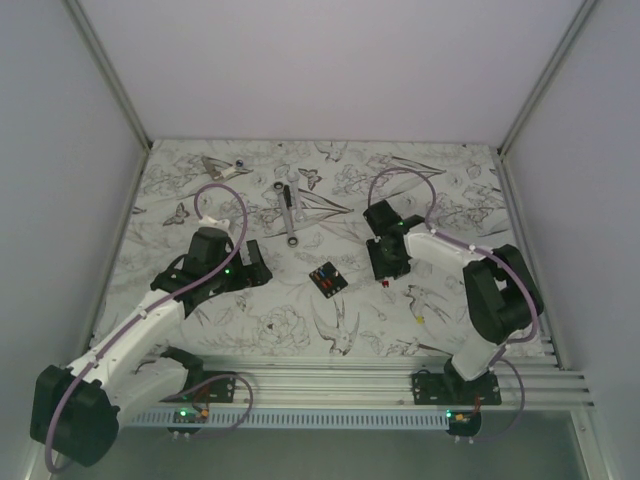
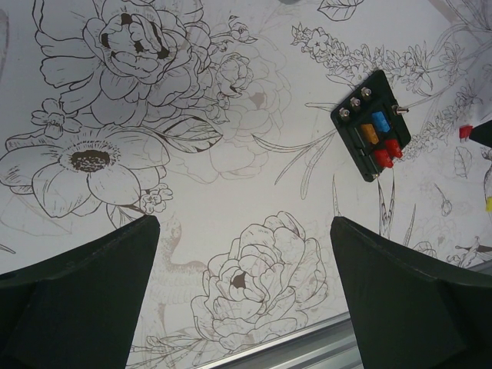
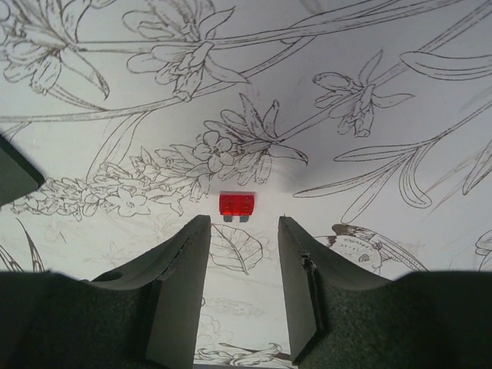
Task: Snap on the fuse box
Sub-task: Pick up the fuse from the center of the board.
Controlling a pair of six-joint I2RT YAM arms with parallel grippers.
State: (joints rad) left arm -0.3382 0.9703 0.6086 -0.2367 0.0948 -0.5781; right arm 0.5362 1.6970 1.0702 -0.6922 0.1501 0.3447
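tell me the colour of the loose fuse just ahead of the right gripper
Red. The loose fuse shows best in the right wrist view.

The fuse box (image 1: 327, 279) lies flat and skewed mid-table (image 1: 250, 330), a small black squarish block, face up, with blue, orange and two red fuses (image 2: 380, 121) seated beside three silver screws (image 2: 355, 101).
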